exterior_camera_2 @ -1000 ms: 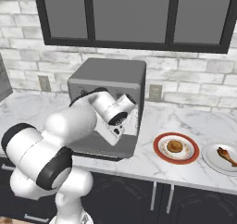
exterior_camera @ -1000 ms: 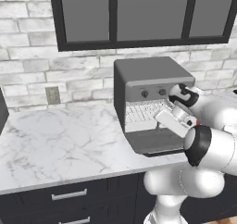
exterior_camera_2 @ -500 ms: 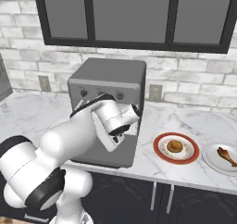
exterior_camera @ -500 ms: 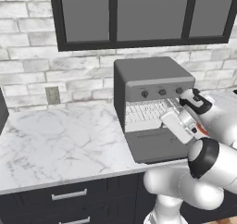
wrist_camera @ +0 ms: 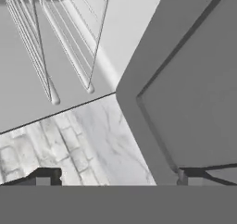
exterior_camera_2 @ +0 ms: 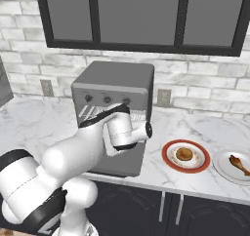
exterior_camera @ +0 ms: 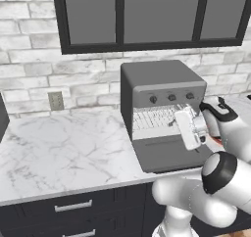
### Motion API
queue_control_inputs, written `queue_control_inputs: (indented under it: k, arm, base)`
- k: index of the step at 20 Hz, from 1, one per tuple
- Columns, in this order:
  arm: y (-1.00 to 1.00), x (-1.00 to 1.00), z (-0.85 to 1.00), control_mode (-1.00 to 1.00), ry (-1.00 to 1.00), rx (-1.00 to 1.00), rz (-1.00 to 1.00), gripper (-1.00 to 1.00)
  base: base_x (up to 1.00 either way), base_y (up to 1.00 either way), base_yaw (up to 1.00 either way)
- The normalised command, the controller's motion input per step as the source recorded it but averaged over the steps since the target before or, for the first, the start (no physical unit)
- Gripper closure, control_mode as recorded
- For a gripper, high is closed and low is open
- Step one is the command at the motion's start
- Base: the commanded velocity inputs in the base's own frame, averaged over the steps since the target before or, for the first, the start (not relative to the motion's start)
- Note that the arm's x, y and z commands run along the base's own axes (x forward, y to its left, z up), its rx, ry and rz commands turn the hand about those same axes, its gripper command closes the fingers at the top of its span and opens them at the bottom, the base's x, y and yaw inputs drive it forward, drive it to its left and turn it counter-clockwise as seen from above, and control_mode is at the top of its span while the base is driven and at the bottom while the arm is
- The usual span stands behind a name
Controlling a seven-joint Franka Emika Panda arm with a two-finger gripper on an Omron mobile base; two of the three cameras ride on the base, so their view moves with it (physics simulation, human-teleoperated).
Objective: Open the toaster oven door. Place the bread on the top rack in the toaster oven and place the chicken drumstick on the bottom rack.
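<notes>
The toaster oven stands on the marble counter with the toaster oven door already folded down flat, wire racks showing inside. The gripper hangs just in front of the opening, jaws spread wide and holding nothing. The bread sits on a red-rimmed plate to the oven's right, the chicken drumstick on a white plate beyond it. Step 1 looks done; both placements remain
</notes>
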Motion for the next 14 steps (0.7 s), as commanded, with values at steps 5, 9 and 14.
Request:
queue_control_inputs:
  k: [5,9,14]
  arm:
    - [-0.02,0.53,0.53,-1.00,0.05,0.35,-0.35,-1.00]
    - [-0.01,0.54,-0.18,-1.00,0.08,0.10,-0.27,-1.00]
    - [-0.10,0.41,-0.28,-1.00,0.04,0.06,-0.17,-1.00]
  base:
    - [0.00,0.00,0.00]
    - [0.00,0.00,0.00]
    - [0.00,0.00,0.00]
